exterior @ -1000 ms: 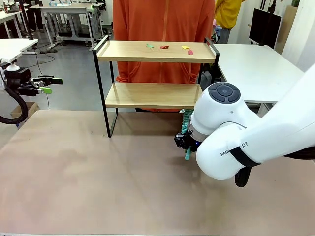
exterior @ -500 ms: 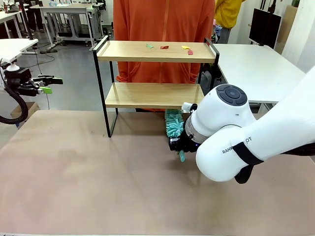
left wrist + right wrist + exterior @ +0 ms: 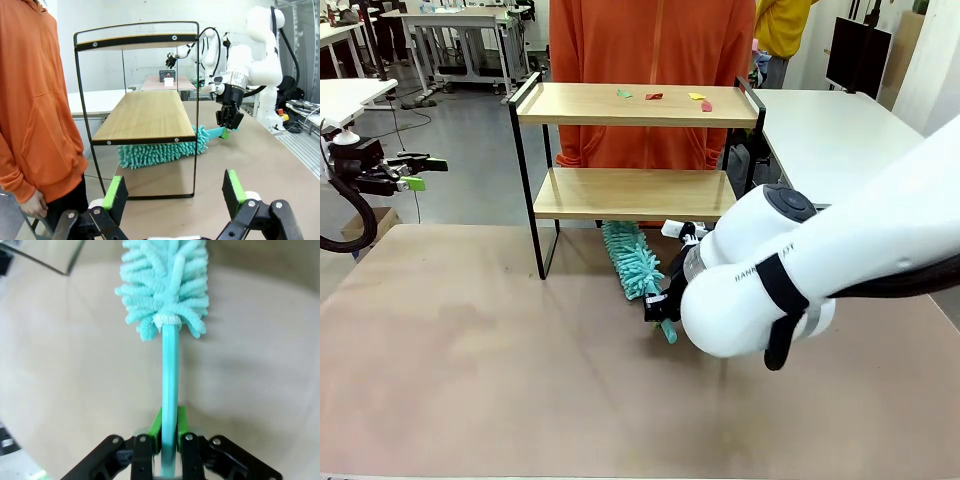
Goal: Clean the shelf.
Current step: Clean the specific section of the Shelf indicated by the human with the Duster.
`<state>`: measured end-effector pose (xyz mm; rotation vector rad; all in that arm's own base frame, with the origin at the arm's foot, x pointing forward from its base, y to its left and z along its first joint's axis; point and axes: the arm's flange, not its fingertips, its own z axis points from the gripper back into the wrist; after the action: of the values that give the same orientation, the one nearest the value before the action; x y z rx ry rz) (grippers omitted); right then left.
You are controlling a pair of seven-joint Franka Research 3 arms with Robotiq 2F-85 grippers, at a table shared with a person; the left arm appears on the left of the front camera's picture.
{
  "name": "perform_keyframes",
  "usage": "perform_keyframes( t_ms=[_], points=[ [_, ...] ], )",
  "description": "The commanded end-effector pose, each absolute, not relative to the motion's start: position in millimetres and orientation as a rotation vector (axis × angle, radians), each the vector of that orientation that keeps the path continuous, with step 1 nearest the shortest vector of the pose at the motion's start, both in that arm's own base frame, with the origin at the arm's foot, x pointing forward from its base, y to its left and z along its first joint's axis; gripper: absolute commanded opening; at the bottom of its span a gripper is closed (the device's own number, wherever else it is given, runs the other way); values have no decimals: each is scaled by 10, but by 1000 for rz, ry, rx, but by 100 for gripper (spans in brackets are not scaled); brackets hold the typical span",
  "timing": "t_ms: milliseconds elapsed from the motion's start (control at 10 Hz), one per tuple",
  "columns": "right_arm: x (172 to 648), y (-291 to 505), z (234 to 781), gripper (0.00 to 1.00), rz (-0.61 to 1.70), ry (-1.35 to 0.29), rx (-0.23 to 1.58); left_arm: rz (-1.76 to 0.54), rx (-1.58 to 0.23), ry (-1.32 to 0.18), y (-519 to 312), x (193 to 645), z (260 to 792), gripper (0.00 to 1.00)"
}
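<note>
**Item 1, shelf** [image 3: 580, 103]. Two-tier rack standing at the far edge of the brown table [image 3: 470, 380], about mid-way along that edge. A person in orange [image 3: 650, 40] stands just behind it.

**Item 2, contents of the shelf.** The top board carries four small scraps [image 3: 654, 96], one green, one red, one yellow and one reddish. They are strung from the board's middle toward its right end rail. I see nothing on the lower board [image 3: 630, 192].

**Item 3, duster** [image 3: 632, 262]. Teal and fluffy, with a teal handle. Its head reaches in below the lower board, near that board's middle. I cannot tell whether it rests on the table.

**Item 4, right gripper** [image 3: 170, 422]. Its green pads are clamped tight on the duster's handle, and it sits just in front of the shelf's right legs.

**Item 5, left gripper** [image 3: 174, 189]. Its jaws are spread wide and hold nothing. It is parked off the table's left edge, well apart from the shelf.

**Step in hand, as I judge it.** The duster is grasped and being moved left under the lower board, and no board has been swept yet, since the scraps lie undisturbed.

**Next move, as I judge it.** I should move the head further left under the lower board. The handle must stay clear of the black frame.
</note>
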<state>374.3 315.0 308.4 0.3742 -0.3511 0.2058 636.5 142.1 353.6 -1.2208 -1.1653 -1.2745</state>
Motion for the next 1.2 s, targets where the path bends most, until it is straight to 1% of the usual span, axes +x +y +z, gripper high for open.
perform_keyframes(
  t_ms=[0,100,200,300,400,500,600,700,900,1100],
  points=[
    [3169,2004,4250,13,176,-316,389,-1281,-1221,-1161,1412,6349,3565,100],
    [3743,3150,3084,13,206,-351,374,-1281,-1221,-1161,1412,6349,3565,100],
    [3743,3150,3084,13,206,-351,374,-1281,-1221,-1161,1412,6349,3565,100],
    [3802,3114,3152,13,194,-340,378,-1281,-1221,-1161,1412,6349,3565,100],
    [3739,2948,3410,13,258,-354,427,-1281,-1221,-1161,1412,6349,3565,100],
    [3681,2753,3666,13,293,-380,410,-1281,-1221,-1161,1412,6349,3565,100],
    [3625,2573,3886,13,336,-359,403,-1281,-1221,-1161,1412,6349,3565,100],
    [3576,2468,4020,13,374,-344,381,-1281,-1221,-1161,1412,6349,3565,100],
    [3469,2290,4230,13,462,-312,395,-1281,-1221,-1161,1412,6349,3565,100],
    [3319,2078,4494,13,559,-292,445,-1281,-1221,-1161,1412,6349,3565,100]
  ],
)
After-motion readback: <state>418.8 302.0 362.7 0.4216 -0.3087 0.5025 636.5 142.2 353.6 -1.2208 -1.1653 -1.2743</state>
